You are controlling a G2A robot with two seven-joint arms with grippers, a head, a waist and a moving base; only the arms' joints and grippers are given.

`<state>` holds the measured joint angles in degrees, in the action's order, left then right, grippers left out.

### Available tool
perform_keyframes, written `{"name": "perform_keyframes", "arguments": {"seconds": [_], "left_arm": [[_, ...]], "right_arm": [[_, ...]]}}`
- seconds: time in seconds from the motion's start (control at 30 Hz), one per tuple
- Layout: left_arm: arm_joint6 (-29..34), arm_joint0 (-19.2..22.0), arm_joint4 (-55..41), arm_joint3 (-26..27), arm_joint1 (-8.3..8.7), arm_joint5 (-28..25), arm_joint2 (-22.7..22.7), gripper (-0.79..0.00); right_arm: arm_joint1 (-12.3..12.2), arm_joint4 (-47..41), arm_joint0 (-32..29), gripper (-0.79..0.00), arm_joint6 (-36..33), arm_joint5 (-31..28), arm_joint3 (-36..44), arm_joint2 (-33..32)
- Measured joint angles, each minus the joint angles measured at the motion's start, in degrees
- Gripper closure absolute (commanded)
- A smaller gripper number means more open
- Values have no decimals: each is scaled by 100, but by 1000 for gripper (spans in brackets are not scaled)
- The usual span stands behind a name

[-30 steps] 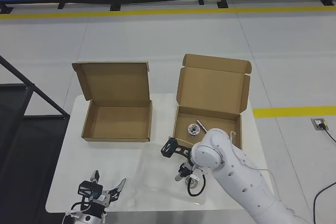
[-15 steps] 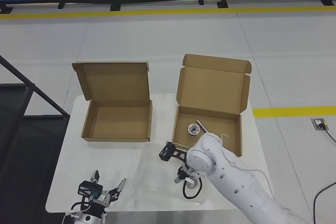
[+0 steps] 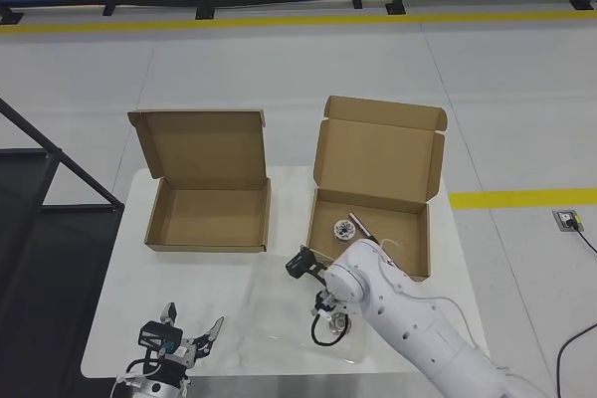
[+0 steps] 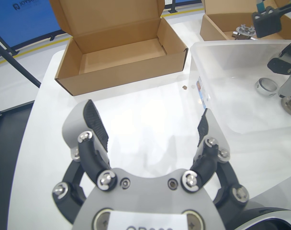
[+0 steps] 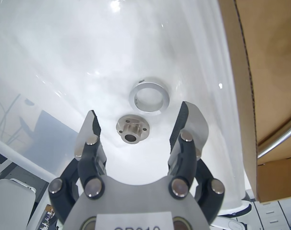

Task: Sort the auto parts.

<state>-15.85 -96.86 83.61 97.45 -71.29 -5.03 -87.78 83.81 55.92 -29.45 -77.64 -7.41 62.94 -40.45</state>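
This is looking like a factory-style test hall: yellow lines [image 3: 279,20] are running across the pale painted floor [image 3: 497,99] at 12 and 3 o'clock, and blue partitions [image 4: 16,17] are standing beyond the white worktop [image 3: 179,289].

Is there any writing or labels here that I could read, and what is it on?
Blue wall panel: white brand mark, not quoted.
Sticker on the clear bin: too small to read.
Label on the left gripper: cut off at the edge.
Label on the right gripper: cut off likewise.
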Motion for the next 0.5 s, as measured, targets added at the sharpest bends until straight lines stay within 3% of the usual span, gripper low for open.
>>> {"name": "perform_keyframes", "arguments": {"seconds": [0.23,0.5], "left_arm": [[0,0,0,0,0,0,0,-785],[0,0,0,0,0,0,0,-785]], "right_arm": [[81,126,88,-542,98,-60,-251,147],[161,434,87,-551,235,-65,-351,329]]}}
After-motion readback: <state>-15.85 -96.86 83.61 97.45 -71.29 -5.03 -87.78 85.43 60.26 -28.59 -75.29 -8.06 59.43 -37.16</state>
